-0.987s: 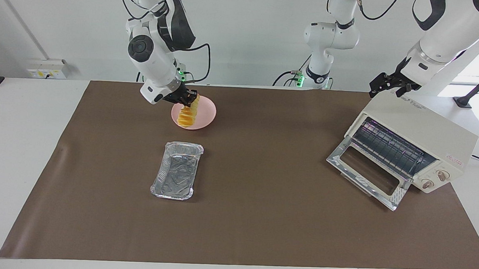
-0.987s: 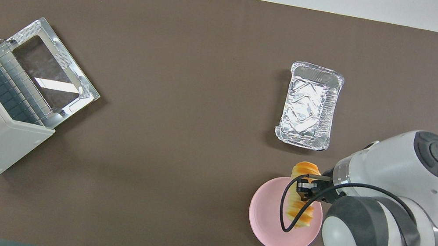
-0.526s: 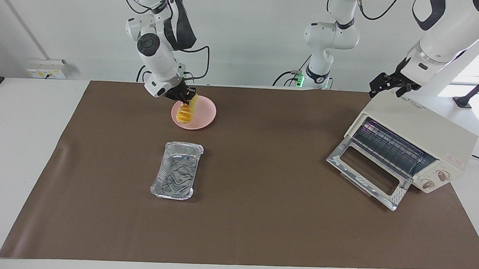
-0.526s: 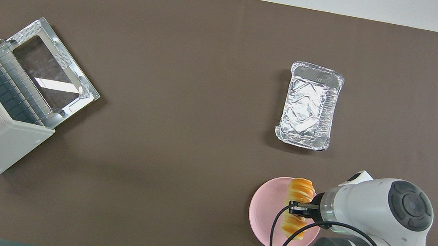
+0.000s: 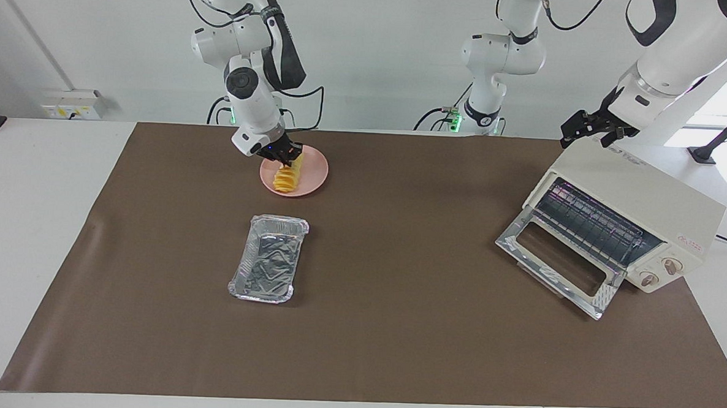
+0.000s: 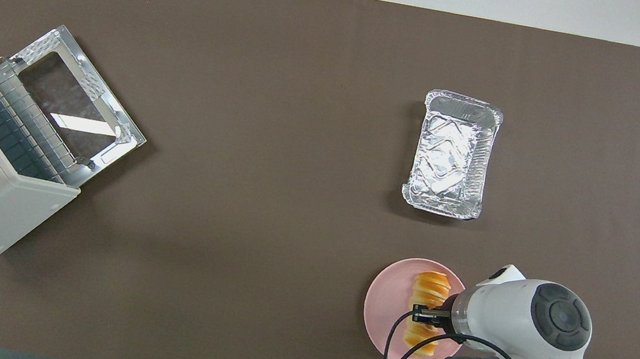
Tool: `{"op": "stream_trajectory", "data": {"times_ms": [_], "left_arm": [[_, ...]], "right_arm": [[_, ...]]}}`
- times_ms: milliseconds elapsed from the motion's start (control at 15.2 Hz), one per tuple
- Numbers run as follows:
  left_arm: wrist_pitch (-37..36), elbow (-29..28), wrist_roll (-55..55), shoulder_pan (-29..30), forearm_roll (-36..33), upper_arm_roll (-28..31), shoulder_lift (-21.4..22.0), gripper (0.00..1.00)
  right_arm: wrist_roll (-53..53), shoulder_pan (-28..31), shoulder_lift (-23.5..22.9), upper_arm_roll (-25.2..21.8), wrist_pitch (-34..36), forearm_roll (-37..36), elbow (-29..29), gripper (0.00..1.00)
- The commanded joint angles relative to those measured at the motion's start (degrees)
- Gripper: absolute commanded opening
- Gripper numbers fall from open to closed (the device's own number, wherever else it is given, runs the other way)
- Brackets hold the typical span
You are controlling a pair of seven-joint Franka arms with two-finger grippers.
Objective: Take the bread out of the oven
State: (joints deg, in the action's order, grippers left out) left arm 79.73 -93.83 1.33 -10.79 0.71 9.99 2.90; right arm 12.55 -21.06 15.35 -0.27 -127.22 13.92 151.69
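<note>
The bread (image 5: 287, 177) is out of the oven (image 5: 636, 210) and lies on the pink plate (image 5: 314, 176), which sits at about five o'clock in the overhead view, toward the right arm's end of the table (image 5: 395, 328). The right tool (image 5: 287, 158) is low over the plate with its fingertips pinched on the loaf's middle, so the carry looks done and only the letting go and pulling clear seem left. The oven stands at about nine o'clock in the overhead view, its glass door (image 5: 557, 264) dropped open and the wire rack bare. The left tool (image 5: 591, 129) waits over the oven's top, fingers spread. A foil tray (image 5: 269, 258) sits empty, farther from the robots than the plate.
</note>
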Motion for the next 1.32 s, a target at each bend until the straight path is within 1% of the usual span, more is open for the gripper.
{"op": "stream_trajectory", "data": {"times_ms": [0, 66, 132, 197, 395, 592, 789, 987, 1118, 1184, 1250], "left_arm": [[0.7, -0.7, -0.1, 0.6, -1.0, -0.4, 1.0, 1.0], [0.7, -0.7, -0.1, 0.5, -1.0, -0.4, 1.0, 1.0], [0.7, -0.7, -0.1, 0.6, -1.0, -0.4, 1.0, 1.0], [0.7, -0.7, -0.1, 0.6, -1.0, -0.4, 1.0, 1.0], [0.7, -0.7, -0.1, 0.5, -1.0, -0.4, 1.0, 1.0], [0.7, -0.7, -0.1, 0.6, -1.0, -0.5, 1.0, 1.0], [0.7, -0.7, -0.1, 0.6, -1.0, -0.4, 1.0, 1.0], [0.7, -0.7, -0.1, 0.6, -1.0, -0.4, 1.0, 1.0], [0.8, -0.7, -0.1, 0.6, -1.0, -0.4, 1.0, 1.0], [0.8, -0.7, -0.1, 0.6, -1.0, -0.4, 1.0, 1.0], [0.7, -0.7, -0.1, 0.6, -1.0, -0.4, 1.0, 1.0]], "right_arm": [[-0.4, 0.1, 0.8, 0.1, -0.7, -0.6, 0.7, 0.57], [-0.4, 0.1, 0.7, 0.1, -0.8, -0.6, 0.6, 0.95], [-0.4, 0.2, 0.3, 0.1, -0.9, -0.6, 0.3, 1.0], [-0.2, 0.3, -0.2, 0.1, -0.9, -0.6, -0.7, 1.0], [-0.3, 1.4, -1.2, -0.3, 0.0, -0.6, -8.1, 1.0], [-0.9, 6.3, -1.2, -0.2, 0.9, -2.8, -14.9, 1.0], [-9.5, 10.7, -2.0, -0.2, 9.8, -8.6, -24.9, 1.0], [-13.4, 13.9, -2.9, -0.2, 19.1, -9.0, -34.3, 1.0], [-13.6, 15.2, -6.8, -0.3, 26.6, -10.0, -43.7, 1.0], [-13.7, 15.3, -9.0, -0.2, 29.6, -12.1, -48.5, 1.0], [-13.8, 15.3, -10.4, -0.2, 31.3, -14.2, -51.6, 1.0]]}}
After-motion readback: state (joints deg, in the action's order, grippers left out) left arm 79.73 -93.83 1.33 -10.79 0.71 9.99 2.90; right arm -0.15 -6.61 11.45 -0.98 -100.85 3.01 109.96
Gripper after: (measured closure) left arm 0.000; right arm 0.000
